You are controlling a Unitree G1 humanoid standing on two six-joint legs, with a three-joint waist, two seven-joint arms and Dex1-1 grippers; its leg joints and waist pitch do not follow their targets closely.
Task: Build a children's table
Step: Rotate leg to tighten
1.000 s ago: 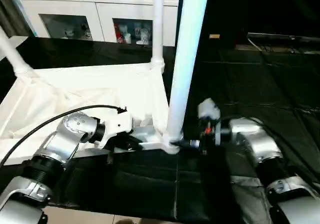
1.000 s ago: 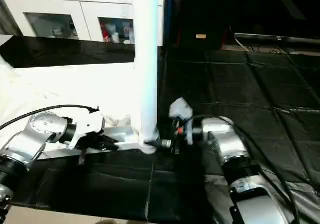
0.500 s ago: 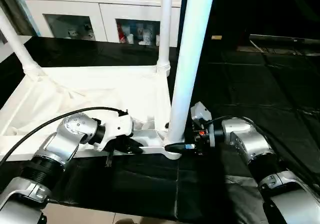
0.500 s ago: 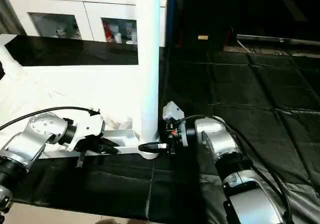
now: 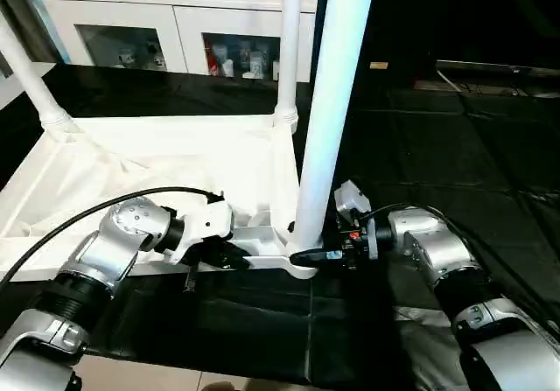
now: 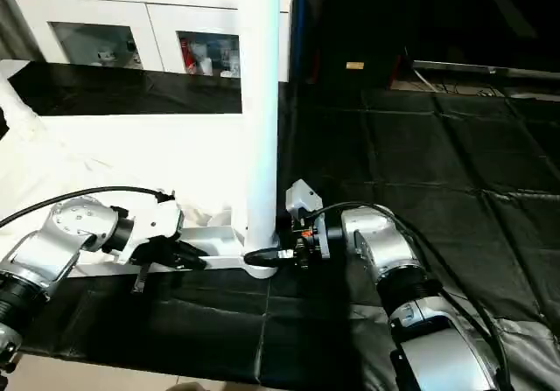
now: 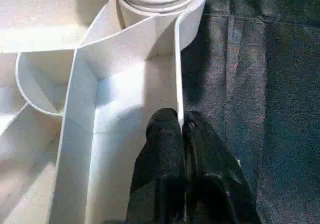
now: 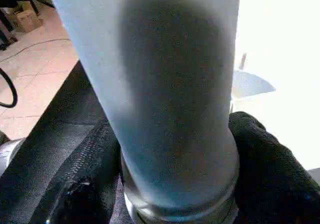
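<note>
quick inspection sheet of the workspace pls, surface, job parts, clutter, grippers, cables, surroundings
surface: black sheet under the work.
job's things: white table top lying underside up; near leg upright in its corner socket; two more legs stand at the far corners.
clutter: nothing seen.
grippers: left gripper shut on the top's edge wall; right gripper, jaws either side of the near leg's base.
cables: black cable over the left forearm.
surroundings: white glass-door cabinet behind.
</note>
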